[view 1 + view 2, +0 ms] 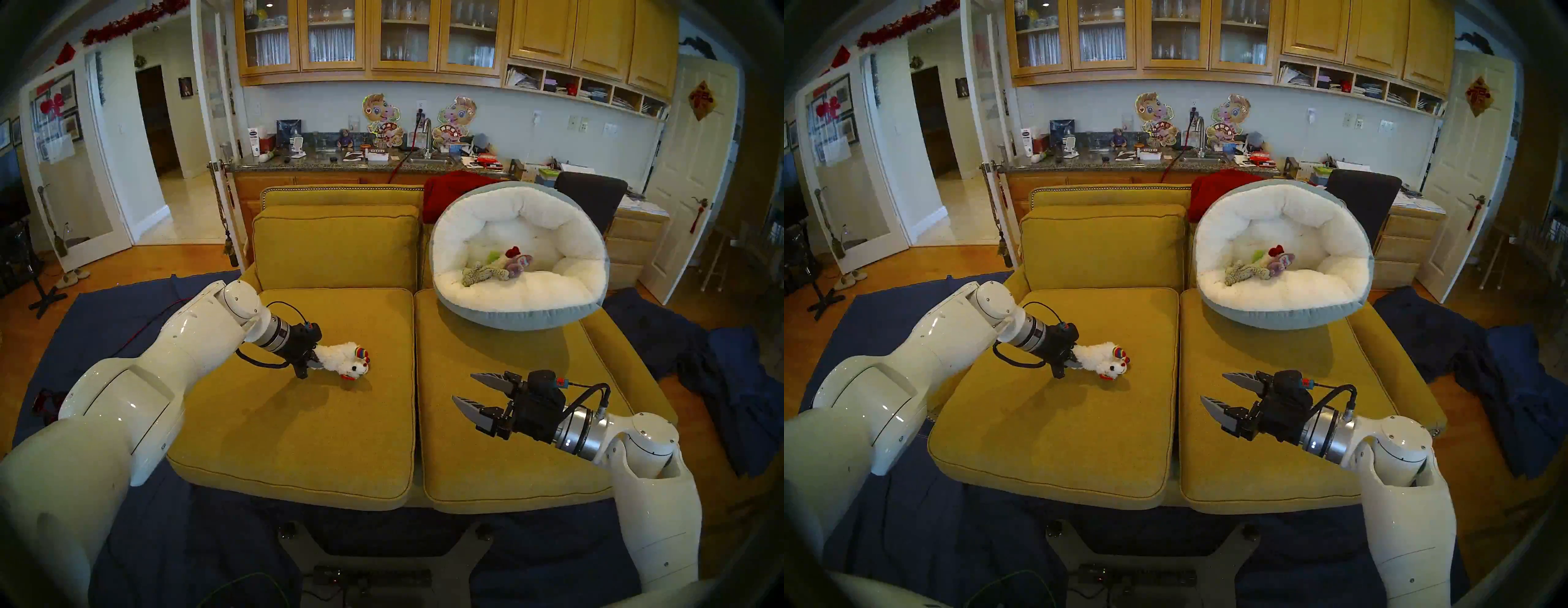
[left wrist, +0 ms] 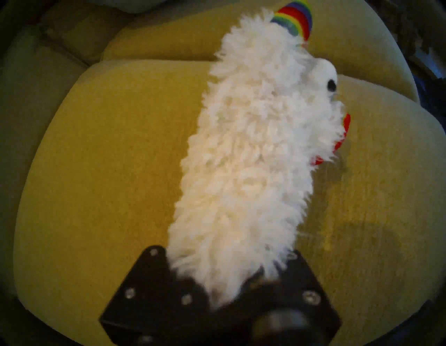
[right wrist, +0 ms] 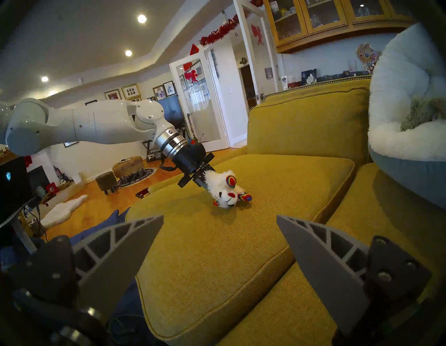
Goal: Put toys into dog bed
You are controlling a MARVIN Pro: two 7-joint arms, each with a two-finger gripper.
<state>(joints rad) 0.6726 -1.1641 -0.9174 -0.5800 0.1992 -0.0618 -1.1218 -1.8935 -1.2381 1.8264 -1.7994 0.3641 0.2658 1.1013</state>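
Left of centre in the head view, on the left seat cushion [image 1: 297, 424], the white lamb with rainbow ears [image 1: 343, 358] lies with its head toward the frame's right, its rear end pinched in the closed left gripper [image 1: 312, 361]. It looks light, soft and floppy, so the fleece may squash or slip; a hold deeper on the body would likely be surer. Upper right, the dog bed [image 1: 530, 314] holds other toys, while the right gripper [image 1: 462, 390] hangs wide and empty at lower right.
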